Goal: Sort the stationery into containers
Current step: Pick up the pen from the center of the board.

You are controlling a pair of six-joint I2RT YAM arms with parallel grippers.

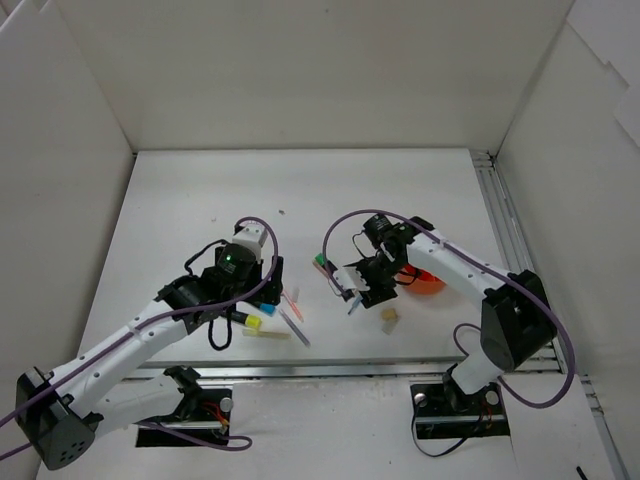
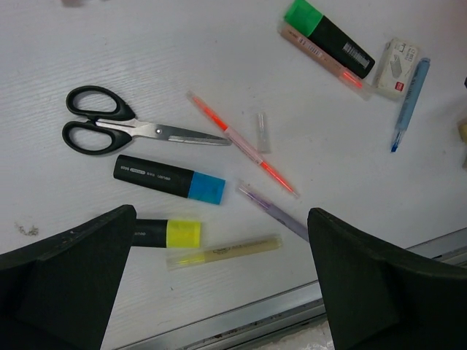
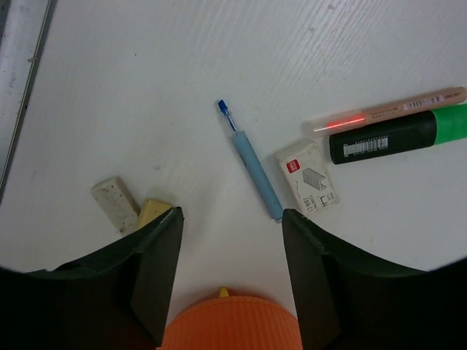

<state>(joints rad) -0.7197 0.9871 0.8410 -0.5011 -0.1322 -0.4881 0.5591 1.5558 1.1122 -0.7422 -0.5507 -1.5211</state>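
**Operator:** State of the right gripper [image 3: 232, 215]?

**Technician:** Partly open above the tabletop [image 3: 182, 73], with nothing between its fingertips. The orange pot [image 3: 230, 324] shows between the finger roots, close to the wrist. Whether it touches them cannot be read.

**Operator:** Stationery near it?

**Technician:** The blue pen [image 3: 252, 164] lies straight ahead of the tips, with the staple box [image 3: 308, 177] just beside its near end. The green-tipped highlighter [image 3: 398, 136] and the pink pen [image 3: 387, 113] lie side by side, farther off past one finger. The white eraser [image 3: 115, 204] and the beige eraser [image 3: 153, 211] sit at the outer side of the opposite fingertip.

**Operator:** Left gripper [image 2: 221, 215]?

**Technician:** Fully open and empty, hovering. The yellow-tipped highlighter [image 2: 171, 234] lies between its fingers. The blue-tipped highlighter [image 2: 169, 179] is just ahead, and the scissors [image 2: 124, 130] are beyond that.
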